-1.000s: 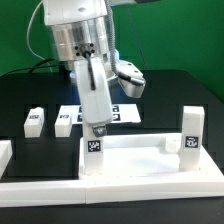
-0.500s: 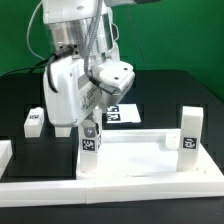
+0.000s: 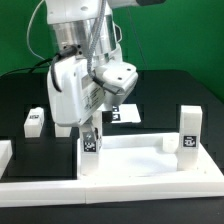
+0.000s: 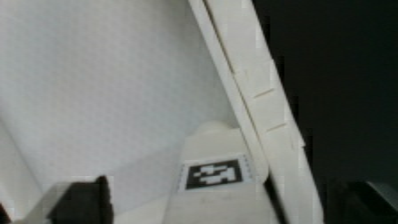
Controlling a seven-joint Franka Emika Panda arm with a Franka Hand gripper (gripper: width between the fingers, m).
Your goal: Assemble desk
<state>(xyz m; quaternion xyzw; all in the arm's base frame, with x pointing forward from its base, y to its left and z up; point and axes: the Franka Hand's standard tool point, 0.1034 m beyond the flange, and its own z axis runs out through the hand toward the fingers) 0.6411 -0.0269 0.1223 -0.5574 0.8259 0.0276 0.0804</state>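
Observation:
The white desk tabletop lies with its underside up near the front of the table. A tagged white leg stands in its corner socket at the exterior view's left, and a second leg stands in the corner at the right. My gripper comes down from above and is open around the top of the left leg. In the wrist view the leg with its tag shows between my dark fingers, over the tabletop and beside its raised rim.
A loose tagged leg lies on the black table at the exterior view's left. The marker board lies behind the tabletop, partly hidden by the arm. White border rails run along the front and at the front left.
The wrist has turned about the upright leg since one second ago, swinging the arm's body toward the exterior view's left. It has hardly moved in the last half second.

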